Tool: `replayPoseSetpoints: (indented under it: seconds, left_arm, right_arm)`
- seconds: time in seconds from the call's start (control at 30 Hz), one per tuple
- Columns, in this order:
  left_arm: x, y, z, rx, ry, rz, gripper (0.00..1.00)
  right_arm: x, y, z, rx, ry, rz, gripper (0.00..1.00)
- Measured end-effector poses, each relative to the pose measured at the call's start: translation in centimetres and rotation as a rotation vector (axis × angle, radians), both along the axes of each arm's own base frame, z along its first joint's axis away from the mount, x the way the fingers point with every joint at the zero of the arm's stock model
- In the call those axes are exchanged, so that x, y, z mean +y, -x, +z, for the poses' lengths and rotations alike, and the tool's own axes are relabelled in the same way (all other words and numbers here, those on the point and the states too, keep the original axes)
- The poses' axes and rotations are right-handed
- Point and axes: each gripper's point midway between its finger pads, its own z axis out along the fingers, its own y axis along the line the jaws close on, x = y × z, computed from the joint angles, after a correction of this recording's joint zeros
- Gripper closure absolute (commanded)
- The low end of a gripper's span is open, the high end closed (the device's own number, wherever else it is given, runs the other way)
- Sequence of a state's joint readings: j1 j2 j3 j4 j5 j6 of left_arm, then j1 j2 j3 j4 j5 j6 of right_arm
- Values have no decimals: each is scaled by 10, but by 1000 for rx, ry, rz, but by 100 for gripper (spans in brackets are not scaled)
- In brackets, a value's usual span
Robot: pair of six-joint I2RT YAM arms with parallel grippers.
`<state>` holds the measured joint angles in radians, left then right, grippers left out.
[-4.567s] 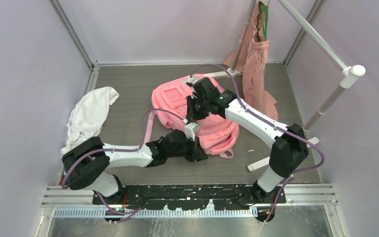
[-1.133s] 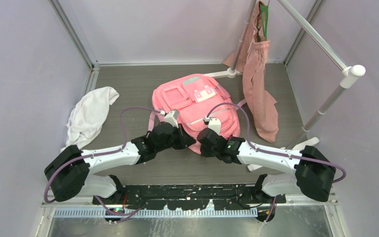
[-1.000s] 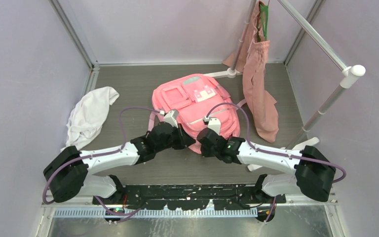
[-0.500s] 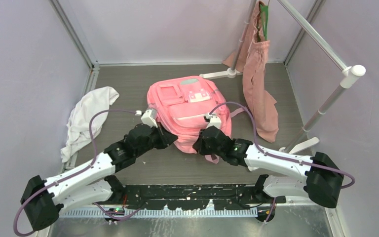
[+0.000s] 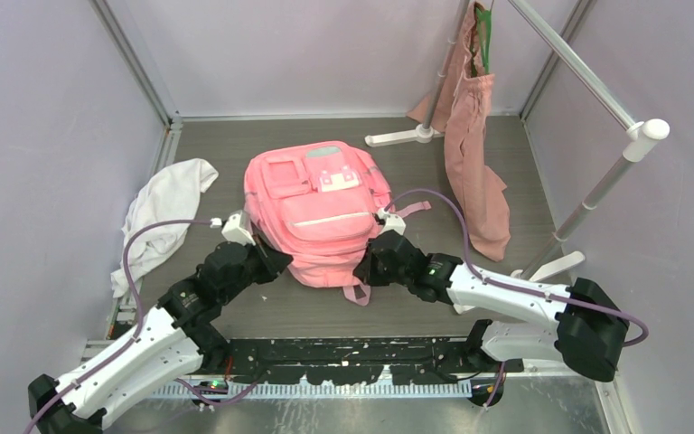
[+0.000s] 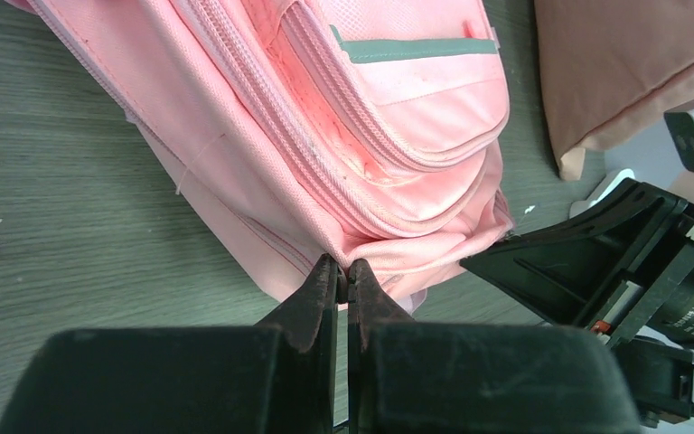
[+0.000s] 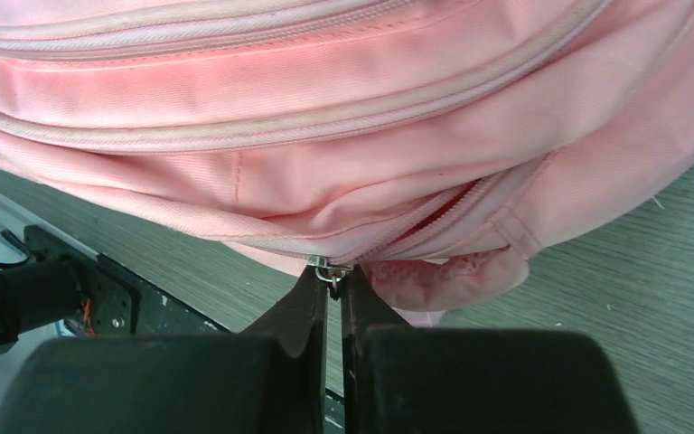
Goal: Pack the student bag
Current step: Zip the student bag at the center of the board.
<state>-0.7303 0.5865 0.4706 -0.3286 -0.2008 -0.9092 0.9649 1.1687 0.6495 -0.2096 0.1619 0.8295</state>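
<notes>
Since prev, student bag (image 5: 316, 212) slid left; left gripper (image 6: 343, 267) pinches its near hem, right gripper (image 7: 334, 277) nips zip pull (image 7: 329, 268).

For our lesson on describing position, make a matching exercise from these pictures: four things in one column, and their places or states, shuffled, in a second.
Column one
1. backpack
2. white cloth
3. tote bag
4. right claw

Column two
a. hangs from the rack at the far right
b. shut on a zip pull
c. lies flat in the middle
d. crumpled at the left side

Pairs: 1-c, 2-d, 3-a, 4-b
</notes>
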Motion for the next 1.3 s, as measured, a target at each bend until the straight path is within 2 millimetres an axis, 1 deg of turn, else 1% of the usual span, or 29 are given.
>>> replayPoseSetpoints:
  seconds: [0.1, 0.17, 0.37, 0.43, 0.47, 0.53, 0.57, 0.6, 0.63, 0.7, 0.77, 0.87, 0.9, 0.97, 1.03, 1.07, 1.1, 1.13, 1.17, 1.2, 1.3]
  left_arm:
    - [3, 2, -3, 12, -21, -2, 100]
    - [7, 1, 0, 12, -43, -1, 100]
    - [13, -4, 15, 44, -102, -36, 100]
    - [21, -10, 16, 62, -112, -26, 100]
    - [33, -17, 16, 61, -130, 15, 100]
    - [53, -29, 18, 65, -129, 89, 99]
    - [61, -34, 17, 75, -119, 114, 88]
    - [64, -37, 17, 83, -106, 120, 73]
    - [61, -38, 17, 90, -89, 104, 62]
    - [49, -37, 18, 108, -50, 37, 52]
    - [35, -35, 25, 121, -11, -34, 47]
    - [14, -31, 46, 86, 22, -131, 41]
    - [5, -28, 52, 69, 24, -168, 41]
    - [-20, -12, 64, 22, 12, -281, 40]
    - [-43, 7, 66, 1, -5, -387, 40]
    - [-56, 19, 64, -10, -23, -452, 40]
    - [-65, 26, 61, -16, -42, -496, 40]
    - [-69, 27, 55, -18, -72, -515, 40]
    - [-82, 41, 49, -25, -101, -585, 40]
    - [-91, 49, 41, -33, -149, -633, 39]
    - [-105, 56, 23, -91, -292, -723, 38]
  right_arm:
    - [-4, -1, -3, 7, 8, -9, 99]
    - [-7, -5, -4, 12, 7, -20, 99]
    - [-21, -27, 2, 39, -50, -59, 99]
    - [-32, -36, 0, 39, -35, -85, 99]
    - [-43, -41, -6, 41, 2, -114, 99]
    - [-69, -48, -24, 72, 93, -174, 99]
    - [-77, -49, -29, 82, 118, -191, 99]
    - [-82, -49, -33, 91, 139, -196, 99]
    - [-83, -47, -35, 96, 150, -189, 99]
    - [-81, -43, -36, 102, 154, -166, 99]
    - [-77, -39, -37, 104, 151, -144, 99]
    - [-71, -34, -39, 106, 150, -110, 99]
    - [-68, -33, -39, 106, 149, -98, 99]
    - [-61, -28, -41, 112, 144, -69, 99]
    - [-54, -24, -42, 117, 138, -42, 99]
    - [-50, -21, -43, 119, 137, -26, 99]
    - [-47, -20, -43, 121, 134, -15, 99]
    - [-43, -18, -43, 122, 128, -3, 99]
    - [-40, -16, -42, 125, 121, 8, 99]
    - [-38, -15, -42, 127, 116, 14, 99]
    - [-35, -13, -41, 135, 103, 19, 99]
